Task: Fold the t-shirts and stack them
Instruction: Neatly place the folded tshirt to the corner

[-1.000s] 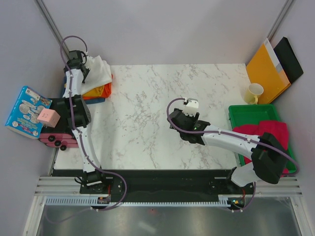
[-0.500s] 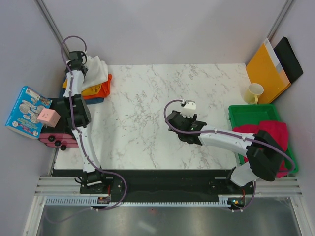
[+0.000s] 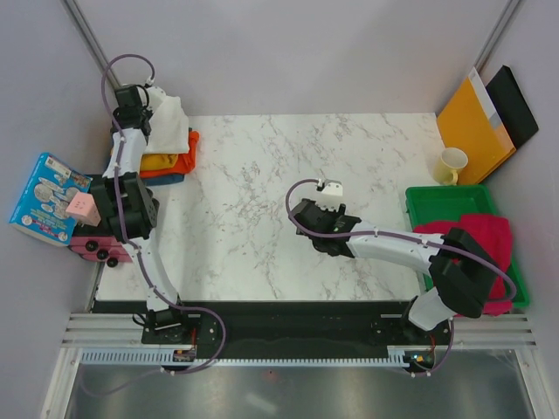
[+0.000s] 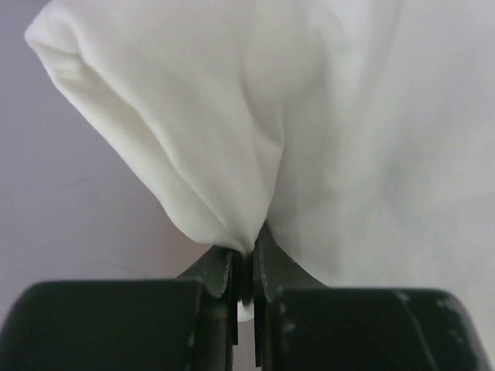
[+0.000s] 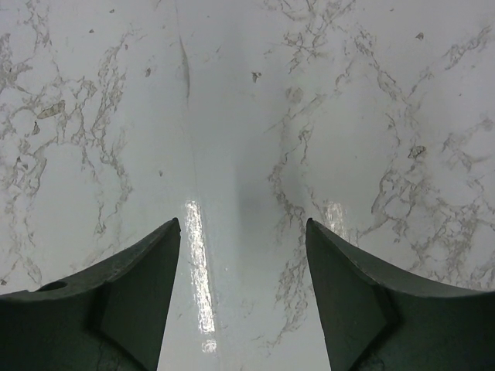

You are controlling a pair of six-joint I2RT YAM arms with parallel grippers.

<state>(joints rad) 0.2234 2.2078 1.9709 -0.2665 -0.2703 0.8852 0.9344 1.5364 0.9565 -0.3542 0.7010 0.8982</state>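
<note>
Over in the far left corner the left gripper point(image 4: 246, 267) is clamped on a fold of the white shirt point(image 3: 171, 125) atop the pile point(image 3: 173, 162) (light, floppy, probably best grabbed by its shoulders), right gripper point(image 5: 241, 226) gaping, empty.

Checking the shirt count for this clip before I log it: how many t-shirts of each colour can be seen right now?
white t-shirt: 1
mustard yellow t-shirt: 1
orange t-shirt: 1
blue t-shirt: 1
crimson-pink t-shirt: 1
Total: 5
</note>
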